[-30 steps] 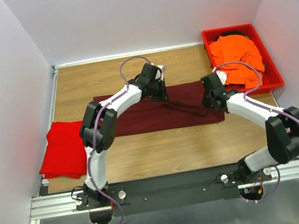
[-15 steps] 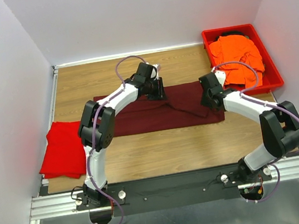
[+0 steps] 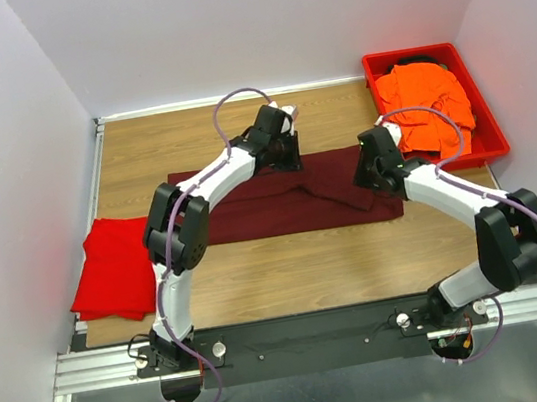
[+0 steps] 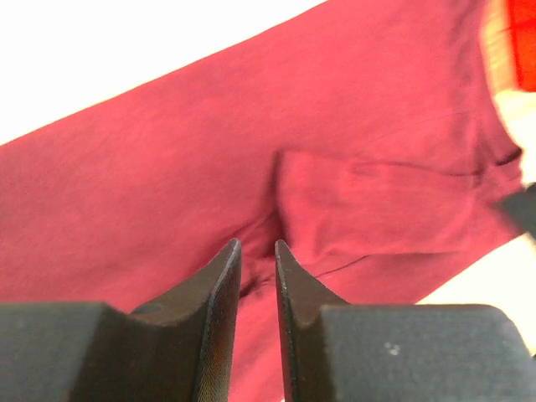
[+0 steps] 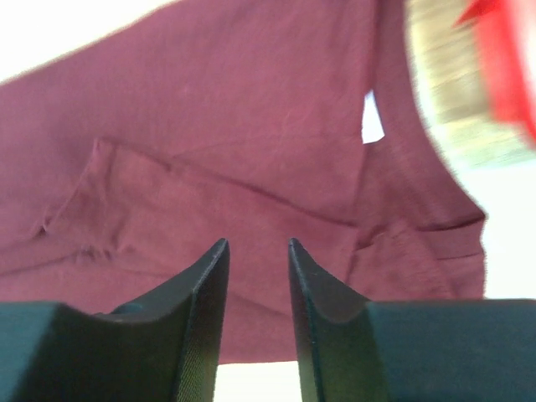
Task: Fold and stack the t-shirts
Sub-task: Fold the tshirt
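The dark maroon t-shirt (image 3: pixel 250 209) lies as a long folded strip across the middle of the table. A sleeve fold wrinkles its right half. My left gripper (image 3: pixel 285 150) hovers over the strip's far edge near the middle. Its jaws (image 4: pixel 255 243) stand narrowly apart with nothing between them, above the maroon cloth (image 4: pixel 167 167). My right gripper (image 3: pixel 369 172) is over the strip's right end, open and empty (image 5: pixel 257 241) above the cloth (image 5: pixel 251 109). The bright red t-shirt (image 3: pixel 112 270) lies folded at the left edge. The bright orange t-shirt (image 3: pixel 426 107) is crumpled in the bin.
A rigid red plastic bin (image 3: pixel 487 123) stands at the back right corner and holds the orange shirt. White walls close in the table on the left, back and right. Bare wood shows in front of and behind the maroon strip.
My left gripper shifted slightly toward the far edge. My right gripper lifted and shifted a little to the left over the shirt's right end. The shirts stayed put.
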